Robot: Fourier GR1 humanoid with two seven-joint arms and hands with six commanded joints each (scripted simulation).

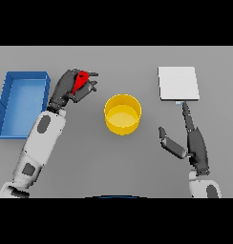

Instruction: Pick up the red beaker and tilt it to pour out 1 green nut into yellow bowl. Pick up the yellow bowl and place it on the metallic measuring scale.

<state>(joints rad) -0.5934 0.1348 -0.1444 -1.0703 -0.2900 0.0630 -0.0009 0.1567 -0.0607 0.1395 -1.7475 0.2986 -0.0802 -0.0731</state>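
Now left hand (73,88) round red beaker (80,81) (beside yellow bowl (122,114)).

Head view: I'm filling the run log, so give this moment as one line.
left hand: shut on small red beaker | round yellow bowl: on table, looks empty | flat metallic measuring scale: bare | right hand: open, idle

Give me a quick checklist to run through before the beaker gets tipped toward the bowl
1. Left hand curled round the red beaker: ok.
2. Beaker over the yellow bowl: not ok, it sits to the bowl's left, apart from it.
3. Green nut inside the beaker: cannot tell, the fingers hide it.
4. Bowl upright with nothing visible in it: ok.
5. Right hand open and clear of the bowl: ok.
6. Metallic scale with nothing on it: ok; the right fingertip reaches its near edge.
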